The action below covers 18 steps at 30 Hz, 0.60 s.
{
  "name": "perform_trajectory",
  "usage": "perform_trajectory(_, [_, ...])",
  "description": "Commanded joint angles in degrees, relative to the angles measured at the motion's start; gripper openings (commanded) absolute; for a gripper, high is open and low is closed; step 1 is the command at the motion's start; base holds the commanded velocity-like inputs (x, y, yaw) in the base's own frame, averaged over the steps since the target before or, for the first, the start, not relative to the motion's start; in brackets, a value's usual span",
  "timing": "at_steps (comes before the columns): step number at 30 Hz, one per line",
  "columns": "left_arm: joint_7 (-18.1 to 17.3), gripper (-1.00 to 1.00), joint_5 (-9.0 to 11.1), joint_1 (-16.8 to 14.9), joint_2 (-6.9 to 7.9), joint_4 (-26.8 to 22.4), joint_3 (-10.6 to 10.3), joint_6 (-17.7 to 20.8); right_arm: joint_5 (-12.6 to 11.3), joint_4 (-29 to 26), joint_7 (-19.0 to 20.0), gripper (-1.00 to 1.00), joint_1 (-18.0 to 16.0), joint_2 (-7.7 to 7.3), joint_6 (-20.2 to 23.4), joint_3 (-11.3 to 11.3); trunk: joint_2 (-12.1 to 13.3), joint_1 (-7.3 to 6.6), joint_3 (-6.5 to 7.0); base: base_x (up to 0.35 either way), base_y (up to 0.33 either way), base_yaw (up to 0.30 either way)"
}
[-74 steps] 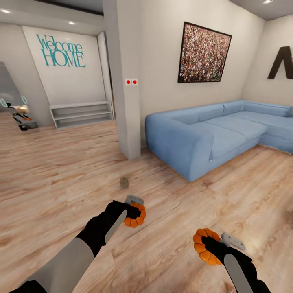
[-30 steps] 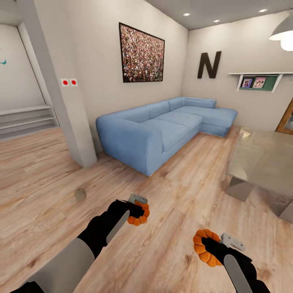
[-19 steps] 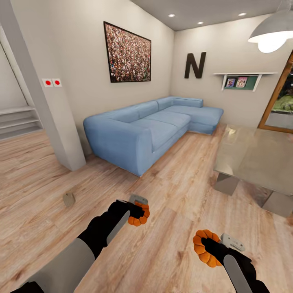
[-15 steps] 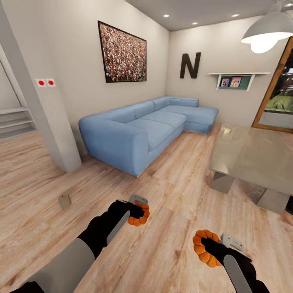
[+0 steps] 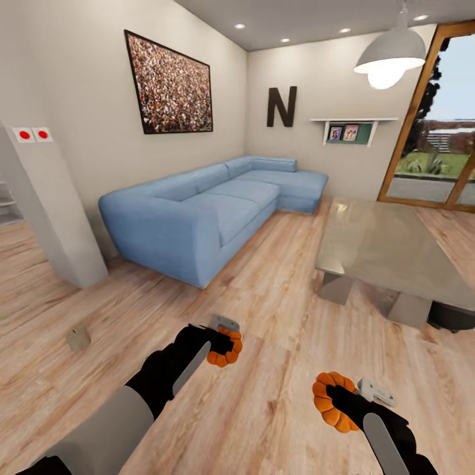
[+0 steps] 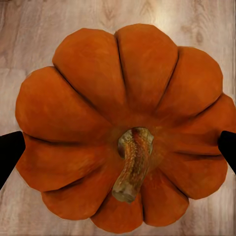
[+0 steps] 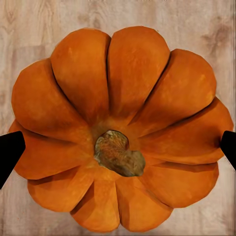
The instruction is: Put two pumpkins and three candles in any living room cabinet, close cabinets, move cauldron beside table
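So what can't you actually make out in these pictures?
- Dark round object, head view: mostly hidden under the glass table and cut by the frame edge.
- Small grey-beige object on the floor, head view: too small to identify.
- Shelf photos: too small.
- Claw fingers, left wrist view: only the tips show.

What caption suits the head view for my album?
Two black grippers, left and right, each carry a ribbed orange pumpkin past a blue sofa.

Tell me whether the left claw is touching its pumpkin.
Touching. Left wrist view: both black fingertips press the pumpkin's sides, held clear above the floor.
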Motion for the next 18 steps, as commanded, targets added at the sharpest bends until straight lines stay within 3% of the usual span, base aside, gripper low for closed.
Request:
perform_trajectory(1, [0.47,-1.00,0.57,-0.06,0.01,-0.08,-0.12,0.18,-0.58,-0.08,-0.46,-1.00,-0.04,-0.03,0.09,0.04,-0.03,-0.01,-0.05,0.000,-0.057,-0.221])
perform_trajectory(9, [0.48,-1.00,0.56,-0.04,0.00,-0.08,-0.12,0.18,-0.58,-0.08,-0.45,-1.00,-0.02,-0.05,0.09,-0.11,-0.03,-0.01,-0.05,-0.088,-0.145,-0.221])
perform_trajectory(18, [0.53,-1.00,0.56,-0.07,0.00,0.00,-0.12,0.15,-0.55,-0.08,-0.45,-1.00,0.01,-0.10,0.08,-0.20,-0.03,-0.01,-0.05,-0.109,-0.239,-0.226])
